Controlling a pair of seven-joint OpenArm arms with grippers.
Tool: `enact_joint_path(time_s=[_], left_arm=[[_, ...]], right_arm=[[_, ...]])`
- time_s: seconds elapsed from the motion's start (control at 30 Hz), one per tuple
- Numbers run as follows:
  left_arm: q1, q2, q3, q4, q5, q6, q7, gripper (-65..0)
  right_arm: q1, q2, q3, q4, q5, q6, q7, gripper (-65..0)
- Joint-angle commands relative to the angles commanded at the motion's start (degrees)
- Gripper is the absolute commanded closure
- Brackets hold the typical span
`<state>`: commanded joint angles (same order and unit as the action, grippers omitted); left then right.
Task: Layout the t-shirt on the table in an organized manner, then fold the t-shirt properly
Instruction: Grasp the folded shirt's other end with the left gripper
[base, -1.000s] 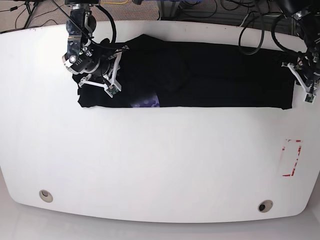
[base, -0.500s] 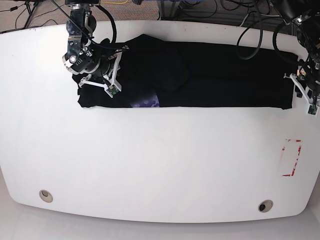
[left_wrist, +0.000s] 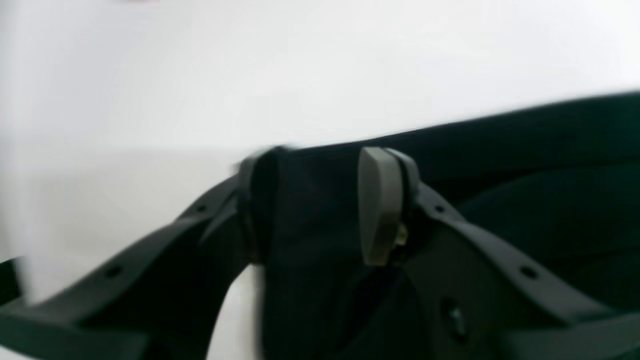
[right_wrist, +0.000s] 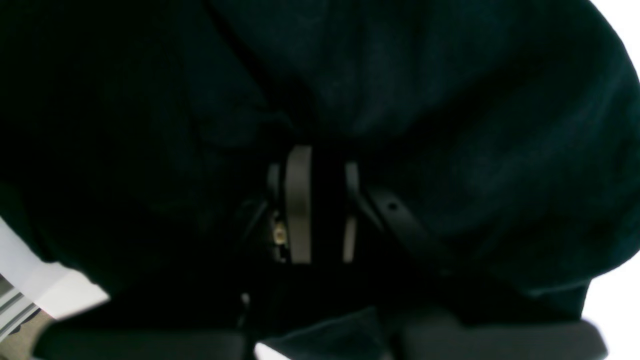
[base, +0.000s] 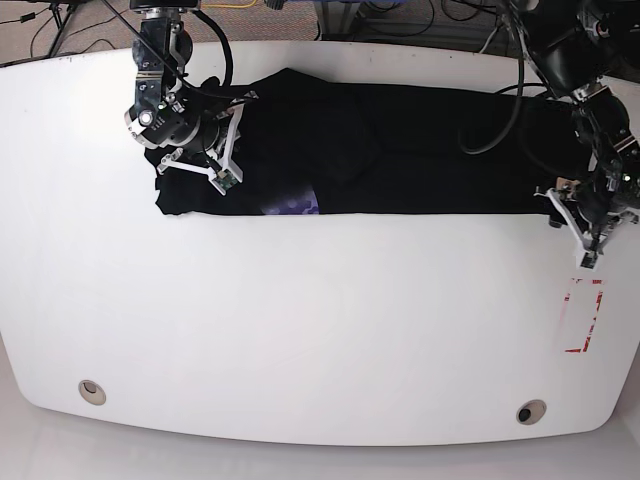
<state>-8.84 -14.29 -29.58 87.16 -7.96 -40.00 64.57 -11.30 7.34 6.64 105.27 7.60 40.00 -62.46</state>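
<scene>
Black arms (base: 598, 120), dotted with silver screws, trailing black cables (base: 521, 85), with pale grey fingertips (left_wrist: 381, 205).

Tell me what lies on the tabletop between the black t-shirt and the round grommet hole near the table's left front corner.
Nothing: in the base view, only bare white tabletop lies between the black t-shirt and that grommet hole.

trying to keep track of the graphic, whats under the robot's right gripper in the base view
Black cloth of the t-shirt lies under and around the right gripper. Whatever its fingers directly cover can't be seen.
</scene>
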Motion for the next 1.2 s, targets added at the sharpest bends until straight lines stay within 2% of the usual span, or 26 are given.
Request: enact_joint_path(time_s=[0.2, 0.5, 0.63, 0.8, 1.0, 1.2], left_arm=[[2.73, -0.44, 0.44, -0.26, 0.09, 0.0, -1.05, -25.7], [10.29, -8.18, -0.97, -0.26, -0.26, 0.0, -1.41, -25.7], [13.01, -10.29, -5.1, -0.26, -0.26, 0.0, -3.6, -25.7], [14.68, -12.31, -5.63, -0.62, -0.18, 0.0, -4.57, -25.7], [14.59, -12.66, -5.63, -0.62, 0.09, 0.0, -5.45, -25.7], [12.31, -12.66, -6.15, 4.04, -0.44, 0.0, -3.6, -25.7]], right_arm=[[0.09, -0.09, 0.0, 0.0, 0.0, 0.0, 0.0, -7.3], [0.18, -0.09, 0.09, 0.0, 0.0, 0.0, 0.0, -7.3], [0.26, -0.09, 0.09, 0.0, 0.0, 0.0, 0.0, -7.3], [0.26, -0.09, 0.09, 0.0, 0.0, 0.0, 0.0, -7.3], [0.26, -0.09, 0.09, 0.79, 0.0, 0.0, 0.0, -7.3], [0.0, -0.88, 0.09, 5.8, -0.09, 0.0, -0.53, -7.6]])
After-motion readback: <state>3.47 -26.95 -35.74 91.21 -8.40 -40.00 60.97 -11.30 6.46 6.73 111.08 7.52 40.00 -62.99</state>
